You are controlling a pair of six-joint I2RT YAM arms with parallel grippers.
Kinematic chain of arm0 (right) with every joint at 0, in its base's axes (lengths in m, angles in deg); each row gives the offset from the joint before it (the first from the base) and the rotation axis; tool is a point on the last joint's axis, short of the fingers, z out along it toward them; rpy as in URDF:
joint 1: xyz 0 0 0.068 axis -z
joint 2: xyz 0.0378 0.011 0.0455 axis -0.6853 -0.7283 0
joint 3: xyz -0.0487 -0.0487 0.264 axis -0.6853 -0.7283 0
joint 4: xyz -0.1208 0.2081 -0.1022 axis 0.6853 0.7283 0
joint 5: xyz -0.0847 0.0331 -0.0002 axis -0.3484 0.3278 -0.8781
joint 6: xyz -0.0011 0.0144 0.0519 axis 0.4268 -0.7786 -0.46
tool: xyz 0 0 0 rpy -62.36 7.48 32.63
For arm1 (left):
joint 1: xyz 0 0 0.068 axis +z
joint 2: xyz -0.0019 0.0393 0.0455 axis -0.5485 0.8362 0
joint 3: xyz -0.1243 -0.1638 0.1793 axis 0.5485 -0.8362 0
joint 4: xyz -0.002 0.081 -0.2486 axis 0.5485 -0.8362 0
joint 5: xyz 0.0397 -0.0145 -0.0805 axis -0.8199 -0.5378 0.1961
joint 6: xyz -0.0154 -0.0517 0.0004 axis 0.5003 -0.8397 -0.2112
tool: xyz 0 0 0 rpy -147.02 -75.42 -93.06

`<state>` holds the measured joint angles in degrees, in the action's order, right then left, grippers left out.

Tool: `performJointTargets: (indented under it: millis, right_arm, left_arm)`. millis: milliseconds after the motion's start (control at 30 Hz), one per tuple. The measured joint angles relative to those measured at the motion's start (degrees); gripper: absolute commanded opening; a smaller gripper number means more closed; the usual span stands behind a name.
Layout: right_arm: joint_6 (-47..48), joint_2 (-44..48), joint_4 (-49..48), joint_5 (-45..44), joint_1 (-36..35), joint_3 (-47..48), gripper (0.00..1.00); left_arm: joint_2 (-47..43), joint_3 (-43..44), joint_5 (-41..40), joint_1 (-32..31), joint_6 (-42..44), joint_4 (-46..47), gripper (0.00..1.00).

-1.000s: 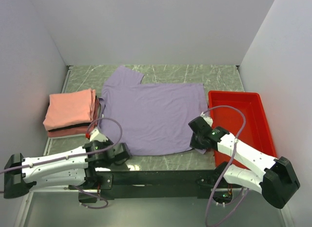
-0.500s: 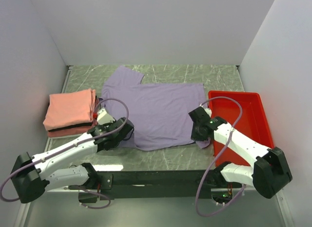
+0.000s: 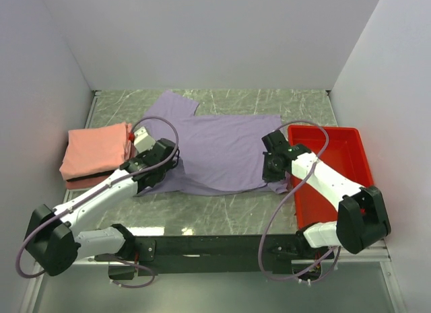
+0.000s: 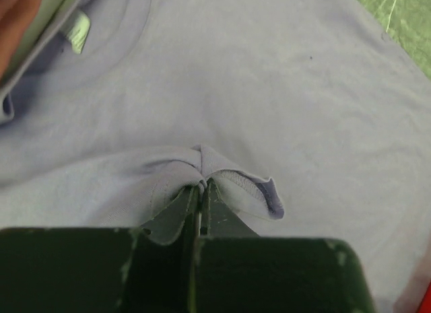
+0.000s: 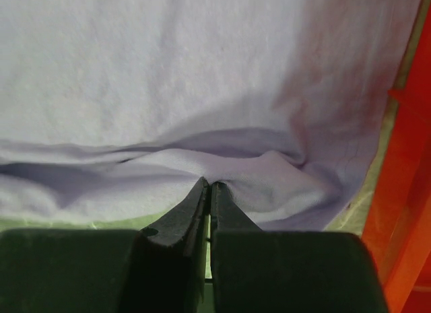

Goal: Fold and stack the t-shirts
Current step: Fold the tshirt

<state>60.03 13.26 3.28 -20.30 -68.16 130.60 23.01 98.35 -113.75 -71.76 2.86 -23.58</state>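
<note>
We hold the lavender t-shirt [image 3: 222,148], lying mid-frame on the worktop [image 3: 222,220], with left pincer [image 3: 161,166] and right pincer [image 3: 271,175] each clamped on its near edge, and salmon folded t-shirts [image 3: 97,151] stacked at frame left.

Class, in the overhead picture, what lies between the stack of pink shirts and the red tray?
The purple shirt lies spread across that stretch; the top view shows it.

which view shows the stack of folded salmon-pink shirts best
Top external: the stack of folded salmon-pink cotton t-shirts lies mostly in sight, a darker layer beneath. The left wrist view catches only a blurred reddish corner of it; the right wrist view shows none.
</note>
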Motion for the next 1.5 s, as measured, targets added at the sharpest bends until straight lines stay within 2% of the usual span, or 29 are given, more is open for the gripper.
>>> performJointTargets:
  millis: [500,600,667,700,733,800,867,900,967,1000,1033,1067,1100,1200,1267,1500]
  right_arm:
    - [5.44,-10.97,-0.04,2.99,4.94,9.64,0.00]
    - [6.12,-13.22,-0.17,3.10,5.70,11.72,0.00]
    - [6.67,-14.23,-0.15,2.84,6.01,13.25,0.00]
    - [6.91,-14.93,-0.26,2.62,6.19,14.25,0.01]
    - [7.08,-15.63,-0.37,2.25,6.36,15.15,0.08]
    - [7.39,-17.46,-0.50,1.36,6.91,17.05,0.14]
    - [7.74,-19.69,-0.48,-0.07,7.61,18.93,0.29]
    - [8.09,-20.94,-0.39,-1.09,7.96,20.09,0.37]
    - [8.44,-23.10,-0.35,-3.08,8.48,22.40,0.55]
    - [8.76,-23.63,-0.17,-3.87,8.61,23.32,0.64]
    - [8.85,-23.96,-0.24,-4.57,8.72,24.30,0.71]
    - [8.98,-23.98,-0.31,-4.94,8.79,24.72,0.73]
    - [9.27,-23.76,-0.39,-5.33,8.81,24.96,0.77]
    - [9.64,-22.10,-0.57,-5.25,8.76,24.50,0.79]
    - [9.77,-19.96,-0.66,-4.79,8.59,23.34,0.79]
    - [9.97,-11.15,-3.34,0.63,5.86,15.67,0.80]
  left_arm:
    - [13.66,6.64,7.37,8.15,19.17,13.22,0.00]
    - [16.39,7.91,9.27,9.62,23.26,15.26,0.03]
    - [18.71,9.27,10.05,10.47,25.92,16.09,0.12]
    - [19.74,9.97,10.47,10.88,27.17,16.57,0.28]
    - [21.09,10.82,11.17,11.39,29.09,17.22,0.33]
    - [23.67,12.35,13.14,12.57,31.58,18.45,0.45]
    - [27.15,14.95,15.39,14.25,33.90,19.19,0.52]
    - [29.24,16.83,16.17,15.39,34.77,18.99,0.59]
    - [32.89,20.41,17.51,17.20,35.98,18.71,0.62]
    - [33.77,21.53,17.81,17.81,36.30,18.45,0.72]
    - [34.36,22.51,18.01,18.43,36.70,17.90,0.77]
    - [34.36,22.84,18.29,18.73,36.87,17.57,0.83]
    - [33.88,23.02,18.45,18.86,36.76,17.20,0.94]
    - [31.04,22.21,19.28,18.58,36.11,16.26,0.99]
    - [27.45,20.15,19.69,18.32,35.04,15.30,0.99]
    - [11.10,7.04,21.64,15.30,29.70,12.55,0.99]
